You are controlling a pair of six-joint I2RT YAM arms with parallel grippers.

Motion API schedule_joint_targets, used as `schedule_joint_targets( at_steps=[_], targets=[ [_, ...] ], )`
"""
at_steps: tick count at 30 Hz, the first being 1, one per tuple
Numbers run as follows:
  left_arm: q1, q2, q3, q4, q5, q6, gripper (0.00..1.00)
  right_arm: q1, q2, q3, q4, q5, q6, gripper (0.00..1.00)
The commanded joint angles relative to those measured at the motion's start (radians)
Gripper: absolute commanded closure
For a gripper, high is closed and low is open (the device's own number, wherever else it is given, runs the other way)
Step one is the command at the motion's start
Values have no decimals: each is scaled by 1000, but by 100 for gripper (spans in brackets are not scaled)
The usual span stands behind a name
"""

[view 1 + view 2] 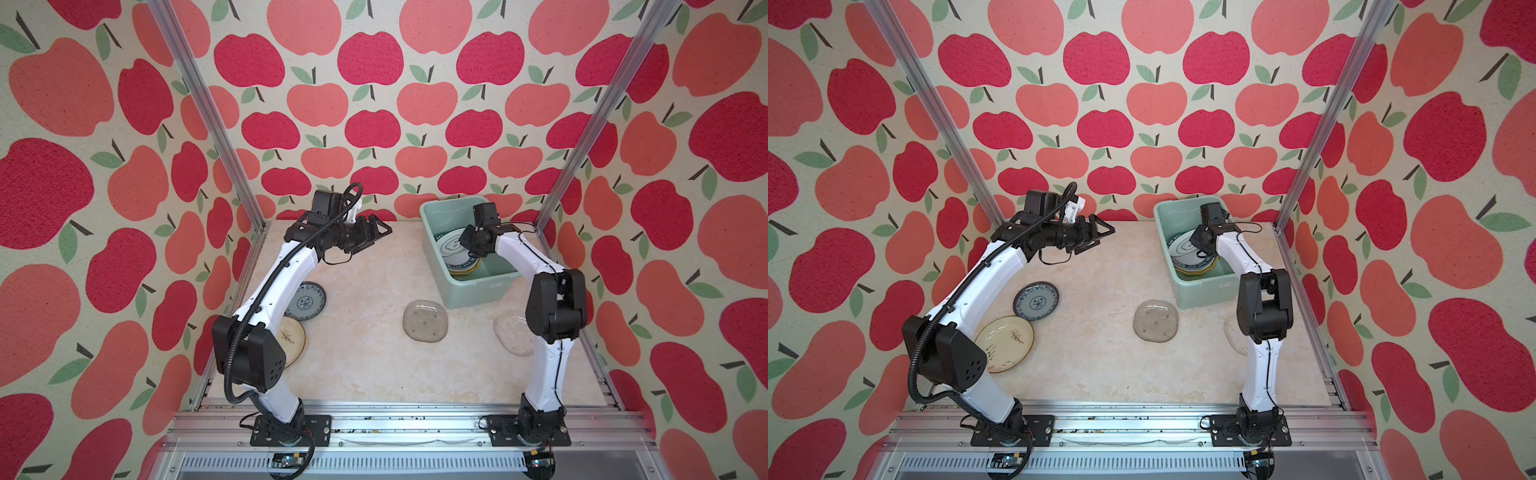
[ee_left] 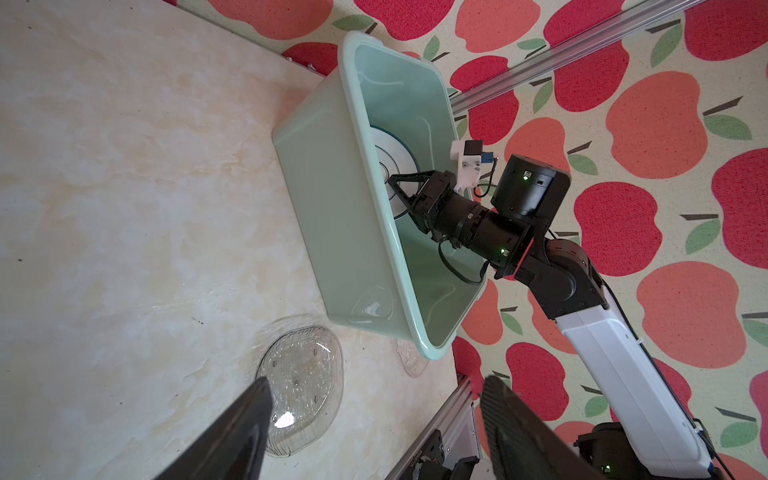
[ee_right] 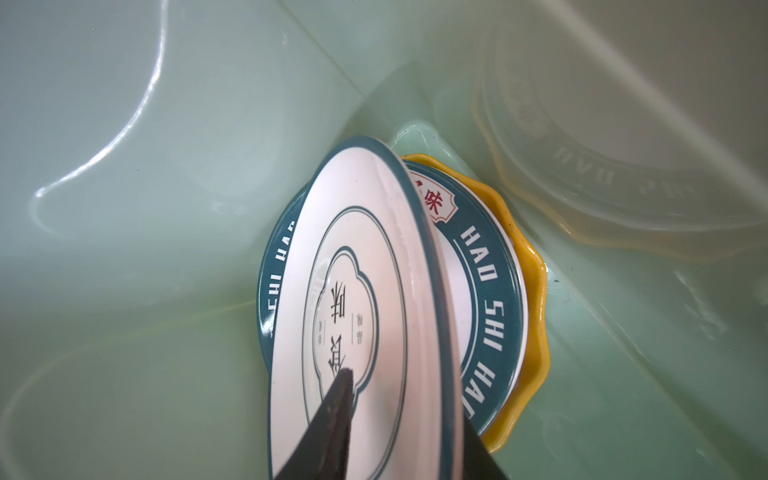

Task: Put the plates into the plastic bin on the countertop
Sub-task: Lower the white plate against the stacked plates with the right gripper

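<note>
Tilted plate point(image 3: 353, 270) between right tool point(image 3: 407, 403) jaws

countertop point(image 1: 357, 365) middle holds a clear glass plate — plates point(image 1: 451, 247) crowd bin point(image 1: 473, 291).

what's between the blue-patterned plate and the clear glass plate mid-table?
Nothing: only bare countertop lies between the blue-patterned plate and the clear glass plate, as both top views show.

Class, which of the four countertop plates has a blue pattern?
The round plate by the left arm, just beyond the cream plate. The other two, the middle glass plate and the glass plate behind the right arm, are clear.
</note>
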Motion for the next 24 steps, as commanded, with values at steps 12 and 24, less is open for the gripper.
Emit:
schedule_joint_targets(
  at_steps=[12, 24],
  targets=[
    [2, 58, 47, 9, 42, 12, 18, 5, 87, 22, -76, -3, -8, 58],
    [6, 55, 57, 4, 42, 11, 18, 9, 97, 89, -131, 27, -77, 38]
  ],
)
